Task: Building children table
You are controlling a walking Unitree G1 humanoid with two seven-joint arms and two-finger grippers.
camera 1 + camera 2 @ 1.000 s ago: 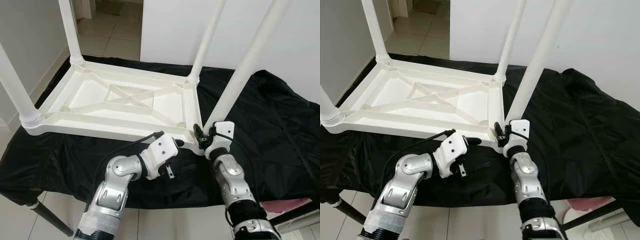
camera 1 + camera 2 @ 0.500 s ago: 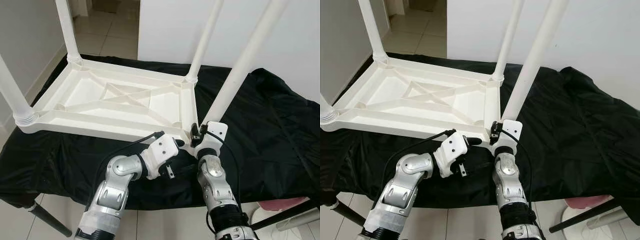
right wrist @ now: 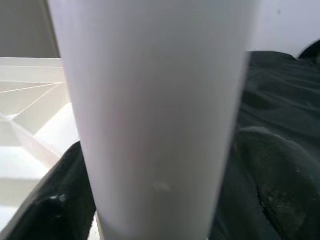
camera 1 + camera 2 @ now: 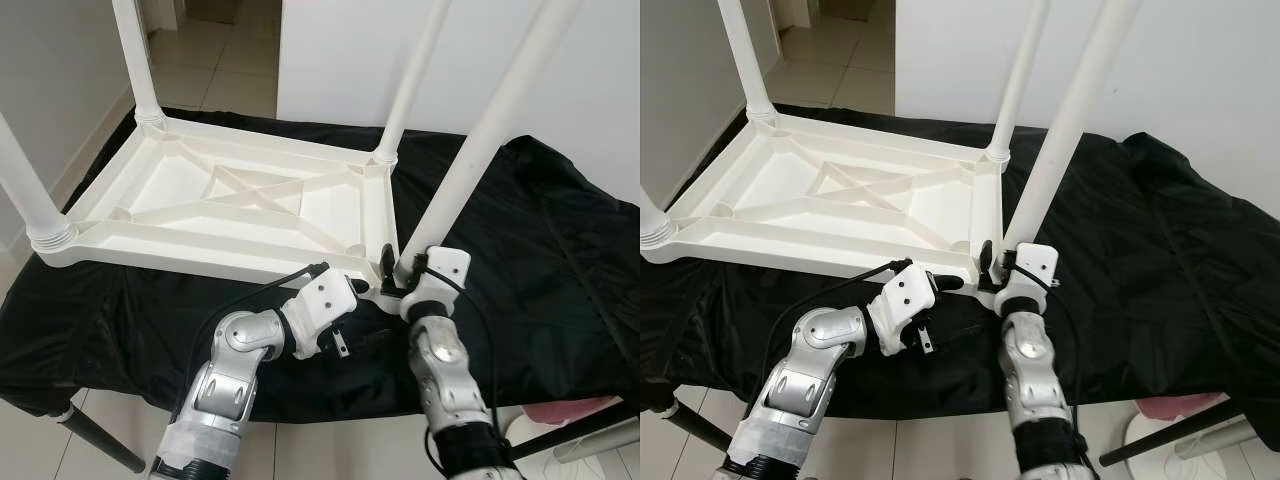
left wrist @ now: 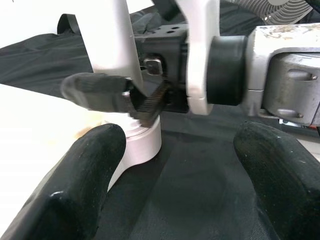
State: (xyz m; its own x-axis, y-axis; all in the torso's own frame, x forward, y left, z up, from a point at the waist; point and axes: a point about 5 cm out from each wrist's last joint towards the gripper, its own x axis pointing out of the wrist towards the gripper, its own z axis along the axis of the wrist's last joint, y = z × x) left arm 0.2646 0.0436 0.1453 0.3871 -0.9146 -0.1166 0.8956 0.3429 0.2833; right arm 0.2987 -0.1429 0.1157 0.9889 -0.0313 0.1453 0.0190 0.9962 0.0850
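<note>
A white plastic children's table (image 4: pixel 240 200) lies upside down on a black cloth, with its legs pointing up. The near-right leg (image 4: pixel 480 150) rises at a slant from the corner socket (image 5: pixel 142 145). My right gripper (image 4: pixel 395 275) is open around the base of this leg (image 3: pixel 150 100), one black finger (image 3: pixel 55 205) on each side. My left gripper (image 5: pixel 175 150) stands open just in front of the same corner, its fingers (image 5: pixel 85 170) wide apart and holding nothing. One fingertip (image 4: pixel 945 283) pokes out beside the table's rim.
The black cloth (image 4: pixel 540 240) covers a work table whose front edge runs just under my arms. A white wall (image 4: pixel 340 60) stands behind it, and tiled floor leads through a doorway at far left. A black table leg (image 4: pixel 95 435) and a pink object (image 4: pixel 560 412) lie below.
My right forearm swung left, then back right, while its gripper stayed at the leg's base. The left arm held still. The camera shifted slightly.
</note>
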